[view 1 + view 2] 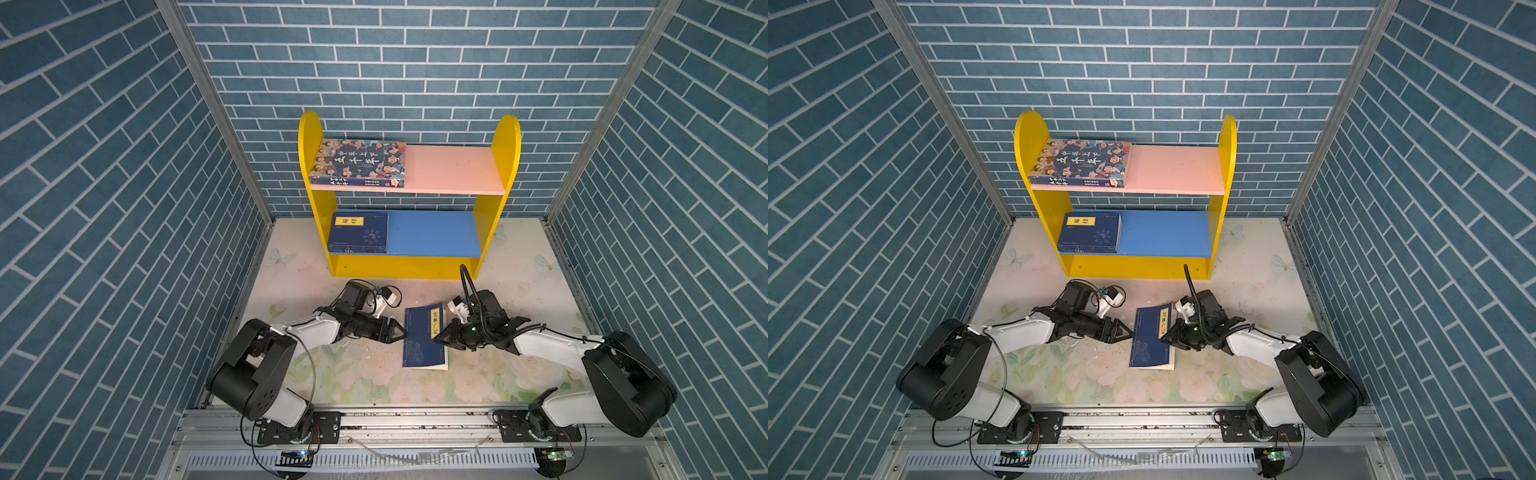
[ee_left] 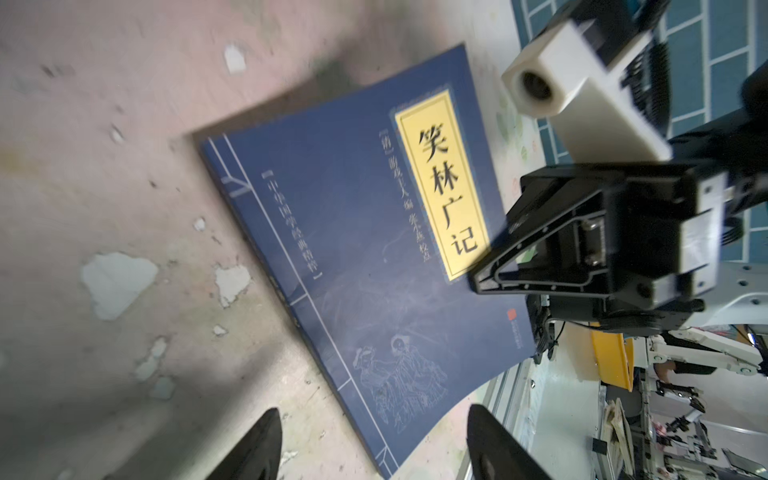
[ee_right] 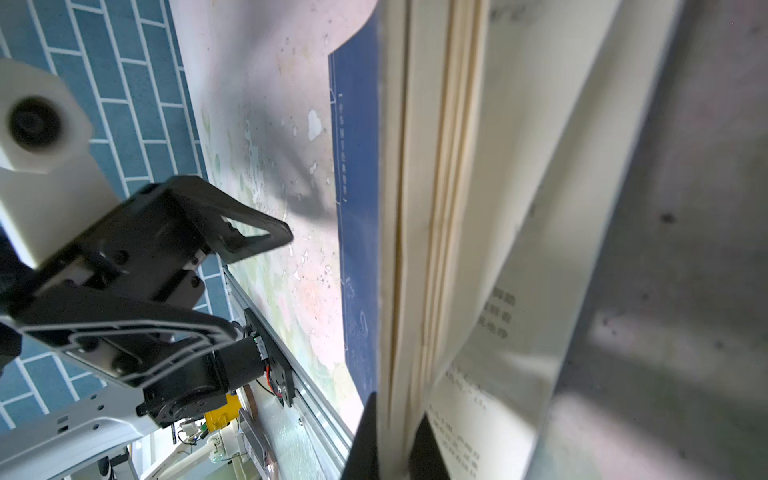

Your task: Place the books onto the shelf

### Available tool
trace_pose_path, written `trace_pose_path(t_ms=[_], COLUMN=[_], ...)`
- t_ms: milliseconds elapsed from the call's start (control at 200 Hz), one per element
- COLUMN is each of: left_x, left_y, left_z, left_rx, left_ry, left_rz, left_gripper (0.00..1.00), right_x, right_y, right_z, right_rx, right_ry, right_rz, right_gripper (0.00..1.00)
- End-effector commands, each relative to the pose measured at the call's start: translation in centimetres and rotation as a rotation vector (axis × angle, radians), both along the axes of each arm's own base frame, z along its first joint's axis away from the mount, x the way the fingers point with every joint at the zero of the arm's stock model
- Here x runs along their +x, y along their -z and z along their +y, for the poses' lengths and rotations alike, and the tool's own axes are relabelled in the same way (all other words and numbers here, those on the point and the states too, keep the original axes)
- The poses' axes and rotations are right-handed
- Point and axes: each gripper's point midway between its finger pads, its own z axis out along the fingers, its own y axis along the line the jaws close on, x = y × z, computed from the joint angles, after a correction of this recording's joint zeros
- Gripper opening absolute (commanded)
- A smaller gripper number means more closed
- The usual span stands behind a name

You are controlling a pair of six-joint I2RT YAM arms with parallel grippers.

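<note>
Progress: partly done.

The shelf (image 1: pixel 505 145) is seen in both top views at the back of the surface (image 1: pixel 374 374). A cartoon-faced book (image 1: pixel 359 163) lies flat at the left end of the pink upper board (image 1: pixel 453 168). A navy book with a yellow label (image 1: pixel 358 232) lies flat at the left end of the blue lower board (image 1: pixel 432 232). Whether it is one book or a stack cannot be told.

Outstanding: one navy book (image 1: pixel 424 338) lies on the surface in front of the shelf, between the two arms. No other loose books are seen.

The right claw (image 3: pixel 392 449) is closed on this book's page edge. In the right wrist view, cover and pages are pinched between the fingers while further pages fan loose beside them, so the grip is judged partial.

The left claw (image 2: pixel 374 453) stands wide and empty, just beside the book's spine edge.

The lift and the placing on a board are not yet done.
</note>
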Motion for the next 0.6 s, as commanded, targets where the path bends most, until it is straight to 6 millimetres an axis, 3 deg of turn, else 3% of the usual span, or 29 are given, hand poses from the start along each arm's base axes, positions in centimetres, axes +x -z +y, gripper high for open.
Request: trace_pose_path(t_ms=[0,260,390,595], left_x=[0.3,1.2,1.6,1.2], left_y=[-2.2,-6.1,-7.0,-8.8], left_z=[0.7,1.9,2.9,2.8], left_rx=[-0.038,-0.116,-0.13,-0.184], left_ry=[0.004,-0.003,-0.034,-0.006], left_rz=[-0.015,-0.078,-0.087,-0.109], left_gripper=[0.73,0.72,0.71,0.72], right_x=[0.2,0.0,0.0,0.1], right_y=[-3.8,-7.8,-9.9,-12.0], right_z=[0.7,0.3,0.2,0.1], right_rx=[0.069,0.127,0.171,0.198], right_ry=[-0.079,-0.118,-0.129,-0.149], right_rz=[-0.11,-0.187,-0.226,-0.274], right_gripper=[0.0,0.0,0.0,0.0])
